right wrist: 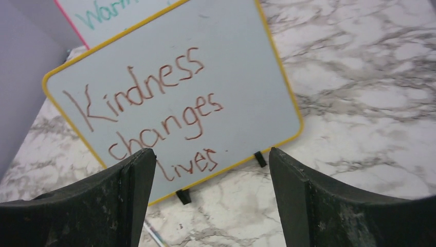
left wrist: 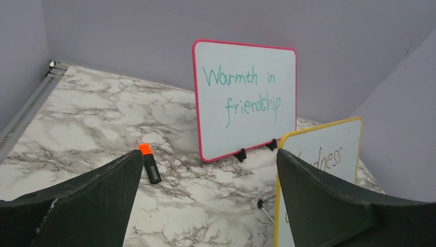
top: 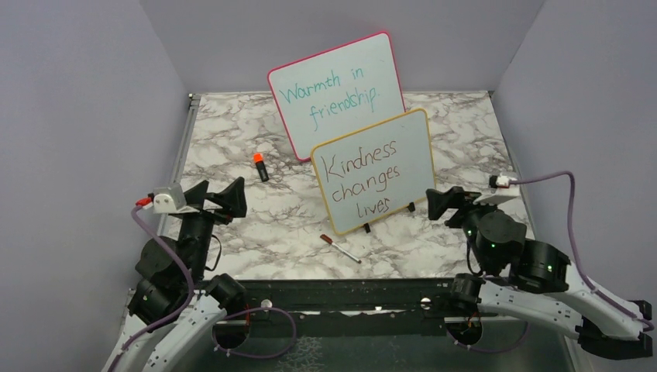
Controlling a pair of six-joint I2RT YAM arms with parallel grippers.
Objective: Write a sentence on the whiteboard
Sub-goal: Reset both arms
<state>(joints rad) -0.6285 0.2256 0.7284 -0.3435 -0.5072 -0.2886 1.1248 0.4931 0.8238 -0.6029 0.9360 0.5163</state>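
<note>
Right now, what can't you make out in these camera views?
- Left wrist view: the sentence on the whiteboard; a jaw hides all but part of "Kindness".
- Right wrist view: the pink-framed board, cut by the top edge, few teal letters left.
- Right wrist view: the pen, mostly behind a jaw and the bottom edge.
- Top view: the orange-capped marker, label too small.

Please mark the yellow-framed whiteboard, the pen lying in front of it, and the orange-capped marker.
yellow-framed whiteboard (top: pixel 414 163), top view, blank white area near its right edge.
pen (top: pixel 342 249), top view, middle of its barrel.
orange-capped marker (left wrist: pixel 152 170), left wrist view, black body below the cap.
</note>
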